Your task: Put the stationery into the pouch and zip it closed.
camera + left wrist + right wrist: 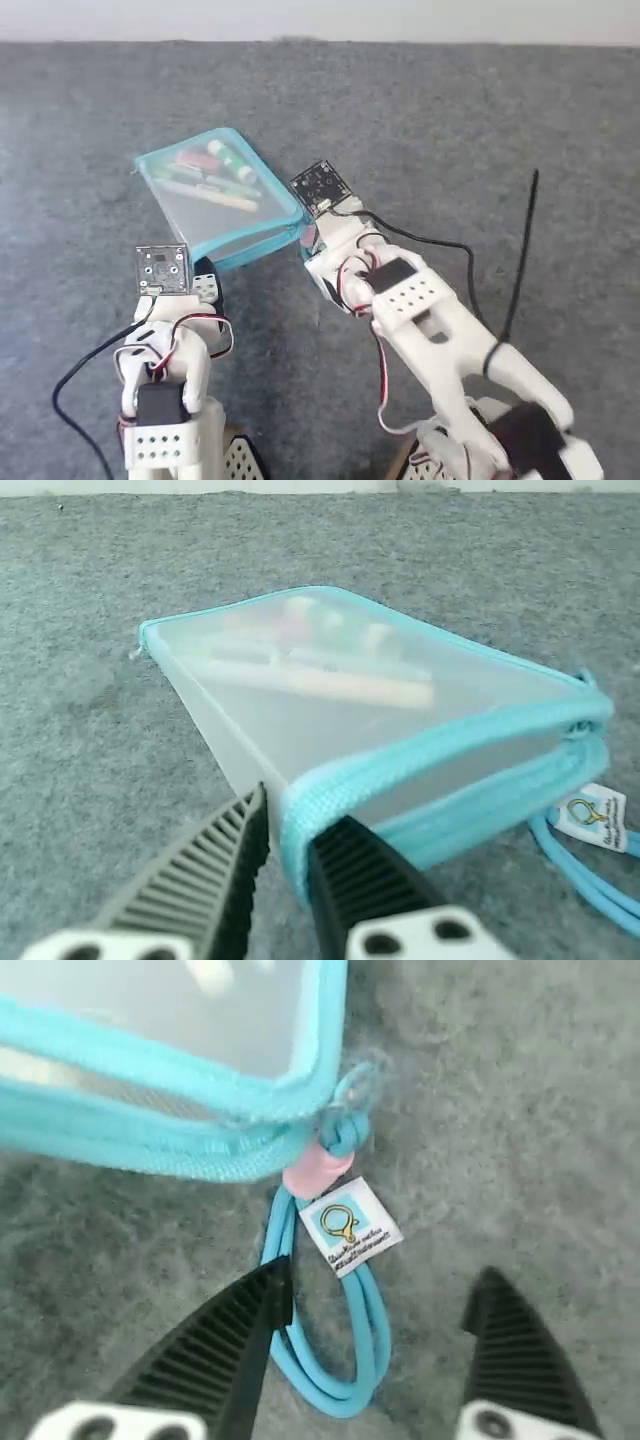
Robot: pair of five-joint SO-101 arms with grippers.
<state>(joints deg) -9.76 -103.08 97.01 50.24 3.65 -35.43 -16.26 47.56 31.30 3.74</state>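
Observation:
A clear pouch (218, 195) with turquoise zipper trim lies on the grey carpet, with pens and other stationery (215, 172) inside it. In the left wrist view my left gripper (288, 855) is shut on the pouch's (330, 700) near zipper corner, its fingers (355, 875) pinching the turquoise edge. My right gripper (375, 1305) stands open at the pouch's other near corner, over the blue cord loop (335, 1360) and white tag (350, 1226) tied to the pink zipper pull (318, 1170). The cord lies between the open fingers, untouched.
Grey carpet (480, 130) runs all around the pouch, with a white wall strip at the far edge. A black cable (522, 250) rises beside the right arm, and another trails left of the left arm's base (75, 385).

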